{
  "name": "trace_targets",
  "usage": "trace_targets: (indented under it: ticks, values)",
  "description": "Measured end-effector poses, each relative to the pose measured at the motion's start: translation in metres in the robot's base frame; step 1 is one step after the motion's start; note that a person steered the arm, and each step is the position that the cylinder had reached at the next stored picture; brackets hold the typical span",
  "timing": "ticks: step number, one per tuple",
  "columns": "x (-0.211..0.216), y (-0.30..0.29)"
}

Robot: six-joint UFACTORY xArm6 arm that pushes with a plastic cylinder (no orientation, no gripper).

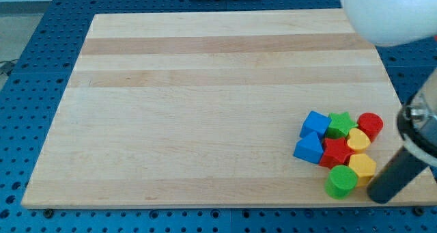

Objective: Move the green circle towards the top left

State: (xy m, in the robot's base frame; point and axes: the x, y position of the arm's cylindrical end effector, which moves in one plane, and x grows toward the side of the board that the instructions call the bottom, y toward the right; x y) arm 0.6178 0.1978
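No claw is fitted, so no open or closed state can be told; the arm ends in a dark rod, and my tip [379, 194] is seen at the board's lower right, just beside the green circle [341, 182] on its right, with the lower yellow block [362, 167] just above and between them. Whether the tip touches either block cannot be told.

The green circle is found at the bottom of a tight cluster near the board's [205, 110] lower right corner, close to the bottom edge. It is a short upright cylinder, its round face turned upward; being round, no long axis or pointing direction across the board can be made out.

Above it, a red block [334, 152] of uncertain shape is pressed into the cluster's middle. A green star [340, 124] is set at the top of the cluster, with a red cylinder [371, 125] to its right. A second yellow block [358, 139] is lodged between the red cylinder and the red block. Two blue blocks are placed on the cluster's left: a blue cube [315, 124] above and a blue wedge-like block [308, 149] below.

A large blurred white shape [389, 14] is seen at the view's top right. The board is laid on a blue perforated surface [41, 48].
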Motion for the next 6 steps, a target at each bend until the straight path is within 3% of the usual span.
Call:
trace_targets:
  ticks: [4, 5, 6]
  values:
    - [-0.044, -0.146]
    - [-0.039, -0.144]
    - [-0.003, -0.109]
